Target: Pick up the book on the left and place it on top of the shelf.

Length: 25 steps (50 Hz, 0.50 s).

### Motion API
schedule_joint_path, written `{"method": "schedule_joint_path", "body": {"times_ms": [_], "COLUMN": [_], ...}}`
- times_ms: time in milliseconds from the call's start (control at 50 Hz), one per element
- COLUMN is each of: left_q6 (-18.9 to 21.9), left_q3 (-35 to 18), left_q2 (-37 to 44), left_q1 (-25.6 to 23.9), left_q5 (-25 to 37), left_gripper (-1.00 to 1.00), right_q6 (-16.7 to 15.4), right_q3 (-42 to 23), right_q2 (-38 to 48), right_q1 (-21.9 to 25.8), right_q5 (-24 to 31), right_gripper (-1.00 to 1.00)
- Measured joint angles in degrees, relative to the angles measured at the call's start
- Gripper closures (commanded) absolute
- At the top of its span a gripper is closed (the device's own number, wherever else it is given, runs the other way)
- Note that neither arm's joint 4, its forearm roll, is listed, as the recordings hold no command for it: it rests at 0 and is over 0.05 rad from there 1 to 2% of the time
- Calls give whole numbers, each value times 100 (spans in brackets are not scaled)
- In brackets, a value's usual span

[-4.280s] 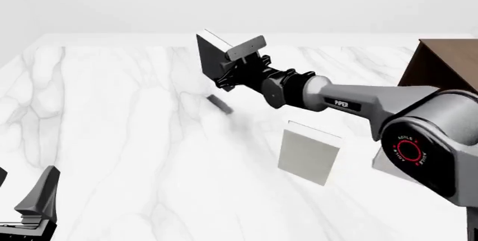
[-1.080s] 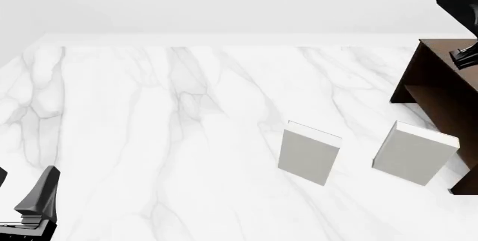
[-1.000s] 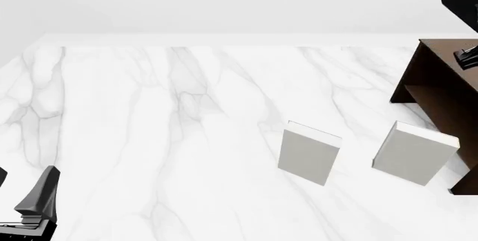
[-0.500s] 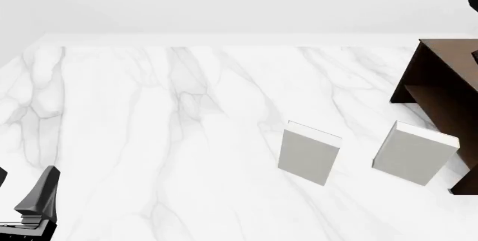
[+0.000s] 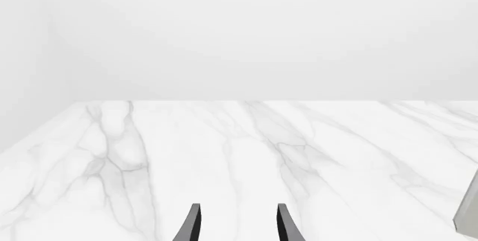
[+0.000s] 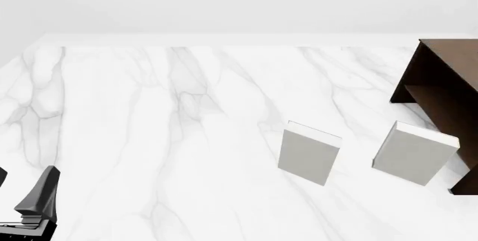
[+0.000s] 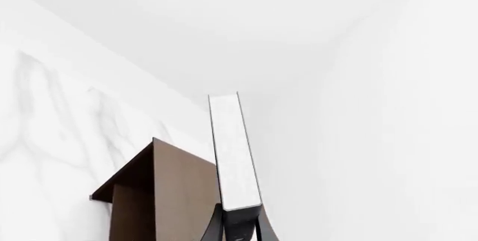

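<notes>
Left wrist view: the left tool (image 5: 236, 225) rests open and empty over the surface (image 5: 224, 157).

Front view: the book has left frame, leaving the shelf (image 6: 446, 90) visible.

Right wrist view: the right tool (image 7: 239, 228) clamps the book (image 7: 234, 154) above the shelf, so placing likely comes next.

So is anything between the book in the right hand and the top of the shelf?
Nothing visible. In the right wrist view the right hand grips the book beside the shelf, whose visible top looks bare.
</notes>
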Motion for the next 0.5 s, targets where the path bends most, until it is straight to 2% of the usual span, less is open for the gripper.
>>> {"method": "schedule_joint_path", "body": {"times_ms": [500], "left_q6": [0], "left_q3": [0], "left_q2": [0], "left_q1": [0], "left_q5": [0], "left_gripper": [-100], "right_q6": [-122], "right_q3": [-149], "right_q2": [213], "right_q1": [-395], "right_q5": [-94], "right_gripper": [100]}}
